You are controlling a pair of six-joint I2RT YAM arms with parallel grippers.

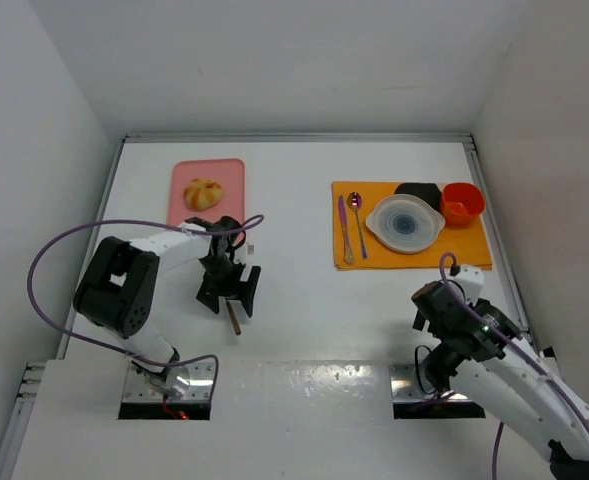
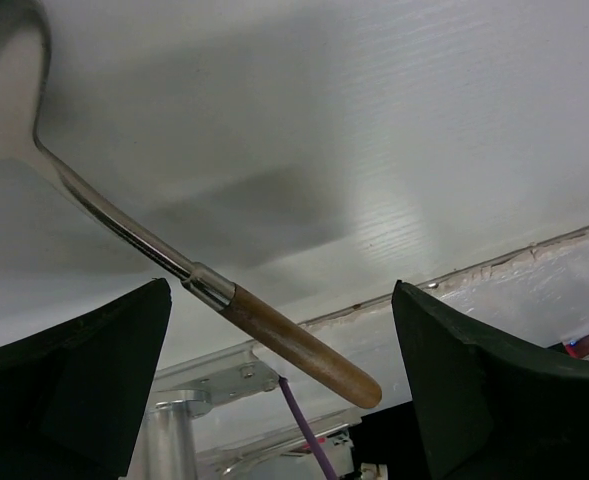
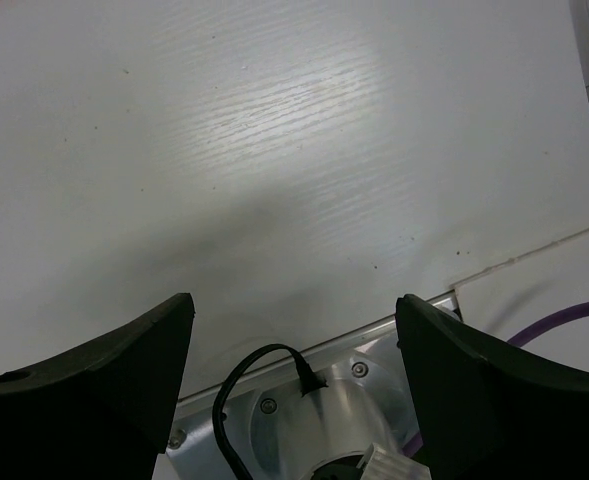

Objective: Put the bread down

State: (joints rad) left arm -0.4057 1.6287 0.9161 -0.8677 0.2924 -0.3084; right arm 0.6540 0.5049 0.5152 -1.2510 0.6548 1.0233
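The bread [image 1: 203, 193] sits on the pink board [image 1: 229, 172] toward the counter's far-left corner. The left hand [image 1: 229, 295], spread astride the spatula [image 2: 299, 345] (wooden handle), should centre on it before closing squarely.

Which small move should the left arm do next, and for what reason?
Probably lower the left gripper and shut it on the wooden handle of the spatula. Its jaws stand open, and the handle shows between them, lying on the table and not yet held. The bread sits on the pink board, so a lifting tool seems needed first.
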